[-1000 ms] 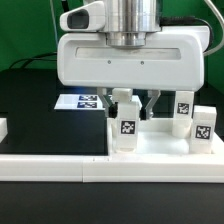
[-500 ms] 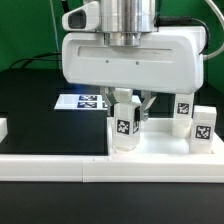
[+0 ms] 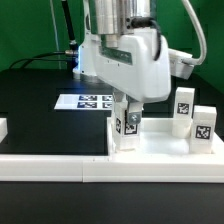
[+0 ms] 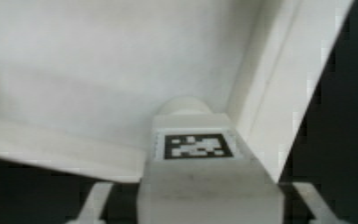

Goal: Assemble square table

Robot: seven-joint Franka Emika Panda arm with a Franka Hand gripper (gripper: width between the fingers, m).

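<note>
Partly hidden leg block under end effector.

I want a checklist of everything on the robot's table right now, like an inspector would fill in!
Surface: black table, with a low white border wall along its front edge.
Job's things: square table top lies flat; one leg block stands at its corner on the exterior view's left, between the gripper's fingers; two more leg blocks stand on the exterior view's right.
Clutter: small white block at the exterior view's left edge, cut off.
Grippers: gripper closed on the corner leg block, turned at an angle.
Cables: dark cables behind the arm.
Surroundings: marker board lies flat behind; green backdrop.
</note>
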